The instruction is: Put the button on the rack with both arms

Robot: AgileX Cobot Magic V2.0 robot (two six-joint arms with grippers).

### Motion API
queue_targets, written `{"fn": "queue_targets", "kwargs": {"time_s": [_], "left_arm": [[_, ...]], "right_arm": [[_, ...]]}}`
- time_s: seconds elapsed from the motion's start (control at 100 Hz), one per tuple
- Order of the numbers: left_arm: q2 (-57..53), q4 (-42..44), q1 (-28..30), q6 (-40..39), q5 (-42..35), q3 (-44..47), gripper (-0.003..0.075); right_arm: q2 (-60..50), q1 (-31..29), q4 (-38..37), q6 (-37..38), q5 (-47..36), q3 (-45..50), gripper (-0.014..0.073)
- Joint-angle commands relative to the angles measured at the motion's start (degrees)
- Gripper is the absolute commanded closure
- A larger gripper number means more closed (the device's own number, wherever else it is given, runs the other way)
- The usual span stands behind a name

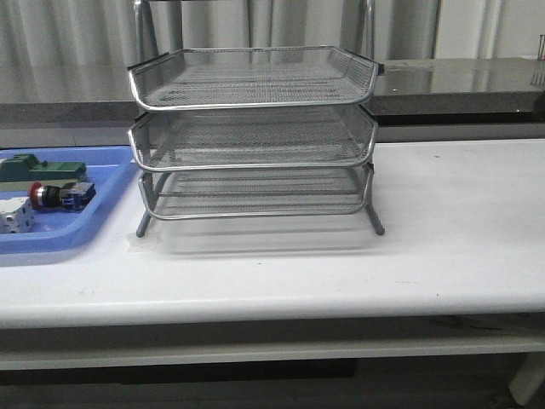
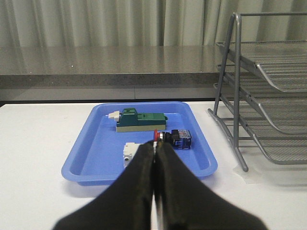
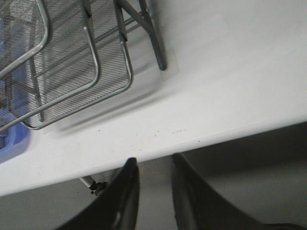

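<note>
The button, with red head and blue rear block, lies on its side in the blue tray at the table's left; it also shows in the left wrist view. The three-tier wire rack stands mid-table, its trays bare. My left gripper is shut and empty, short of the tray with its tips in line with the button. My right gripper is open and empty, off the table's front edge below the rack. Only a bit of my right arm shows in the front view.
The blue tray also holds a green block and a white cube-like part, partly hidden by my left fingers. A grey counter runs behind the table. The white table extends right of the rack.
</note>
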Motion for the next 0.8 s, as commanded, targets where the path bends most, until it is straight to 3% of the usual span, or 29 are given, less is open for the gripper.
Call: {"fn": "queue_targets", "kwargs": {"time_s": [0.0, 0.19, 0.41, 0.61, 0.79], "left_arm": [[-1.8, 0.0, 0.1, -0.5, -4.1, 3.2, 0.0741], [-1.8, 0.0, 0.1, -0.5, -4.1, 3.2, 0.0741], [-1.8, 0.0, 0.1, -0.5, -4.1, 3.2, 0.0741], [-1.8, 0.0, 0.1, -0.5, -4.1, 3.2, 0.0741], [-1.8, 0.0, 0.1, -0.5, -4.1, 3.2, 0.0741]], "right_arm": [[-0.1, 0.0, 6.2, -3.7, -3.6, -1.9, 0.0312], [3.3, 0.0, 18.4, -13.9, -4.7, -1.9, 0.0311], [10.5, 0.0, 38.6, -30.3, -2.9, -1.9, 0.0311], [18.0, 0.0, 56.4, -46.9, 2.4, -1.9, 0.031], [24.4, 0.0, 68.3, -55.9, 8.1, -1.9, 0.0289]]}}
